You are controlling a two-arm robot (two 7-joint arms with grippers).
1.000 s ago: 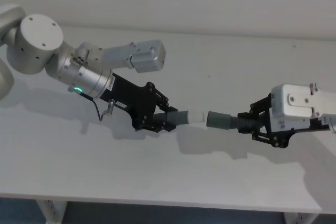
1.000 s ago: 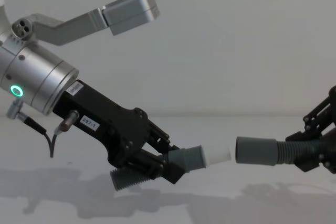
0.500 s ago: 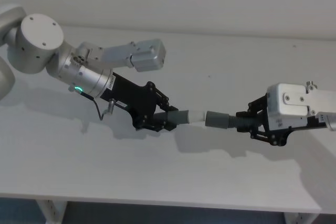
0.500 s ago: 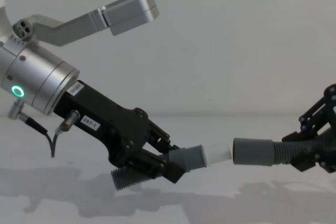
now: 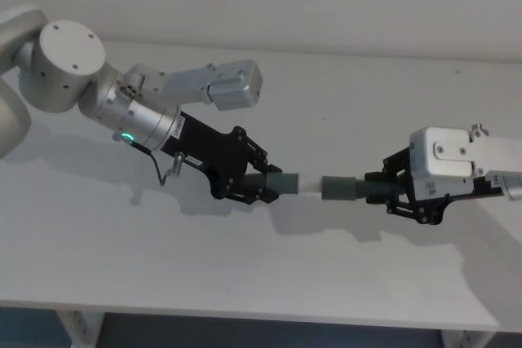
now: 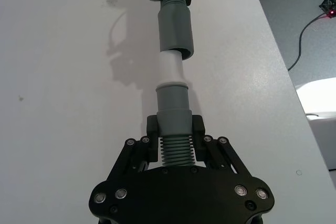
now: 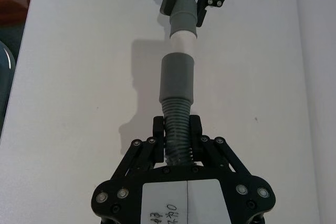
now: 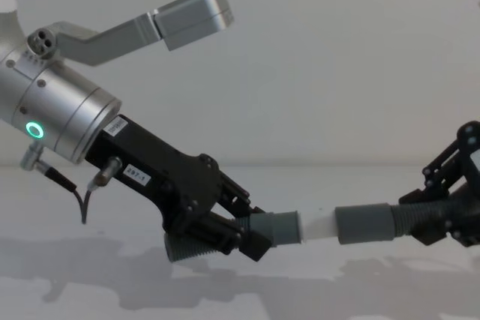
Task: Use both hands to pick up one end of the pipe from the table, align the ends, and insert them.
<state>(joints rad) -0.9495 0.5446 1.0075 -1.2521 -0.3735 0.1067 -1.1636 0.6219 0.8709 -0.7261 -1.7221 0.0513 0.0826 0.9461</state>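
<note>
Both claws clamped: left claw (image 6: 174, 148) on short hose (image 6: 174, 124), right claw (image 7: 177, 142) on long hose (image 7: 177, 114); light, bendy, best gripped just behind socket cuff (image 7: 177, 77).

Your left gripper (image 8: 247, 234) comes in low from the left, fingers (image 8: 255, 243) clamped on the short corrugated hose piece (image 8: 225, 239), held above the white surface (image 8: 315, 297). Its white spigot (image 8: 316, 228) points right and meets the mouth of the grey socket cuff (image 8: 364, 224). Your right gripper (image 8: 442, 219), at the right edge, grips the long hose (image 8: 411, 217) behind that cuff.
</note>
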